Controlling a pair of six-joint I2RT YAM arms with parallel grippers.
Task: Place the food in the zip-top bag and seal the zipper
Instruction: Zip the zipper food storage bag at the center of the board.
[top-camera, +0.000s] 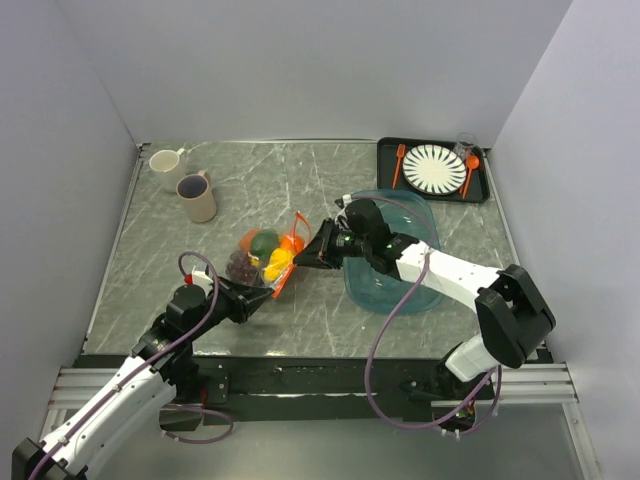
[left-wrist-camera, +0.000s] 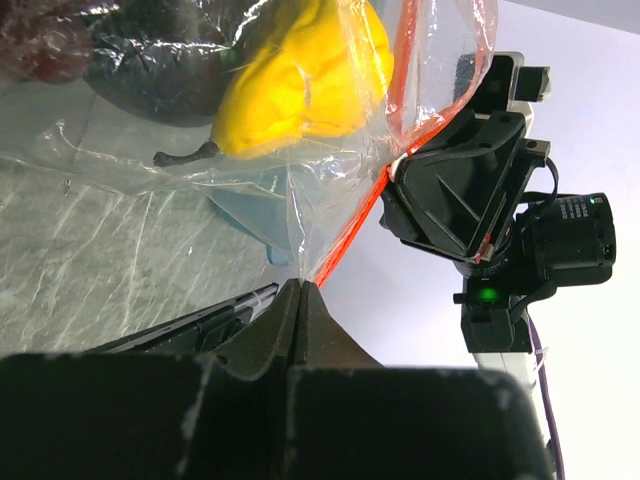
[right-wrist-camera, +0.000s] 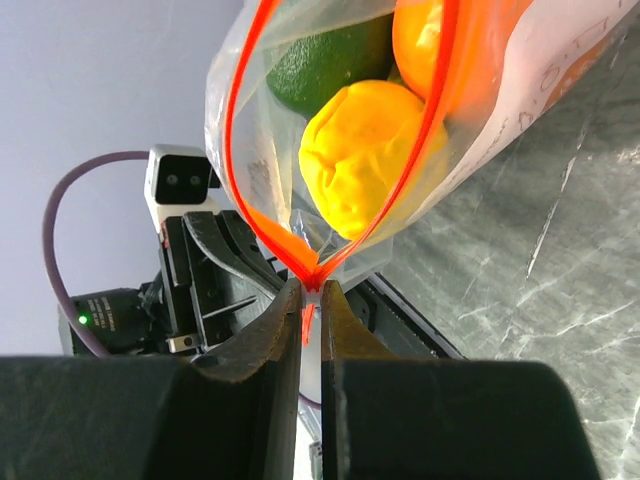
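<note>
We see the zip-top bag near the middle of the tabletop, stretched between the two grippers. The food is inside it: a yellow pear, a green piece, an orange and a dark grape bunch, all packed close together.

The left gripper has its fingers pressed together on a thin fold of clear plastic at the end of the bag towards the near edge, just beside the zipper. The right gripper pinches partway along the mouth, where the two orange-red halves of the zipper meet between its fingertips. From that pinch the two halves spread apart into a loop, so the mouth stands open along most of its length.

We think the bag sags onto the marble, though the top view does not show this clearly.

Under the right arm lies a teal tray, towards the right edge. A black tray with a striped plate sits at the far right corner, and two mugs stand near the far left corner.
</note>
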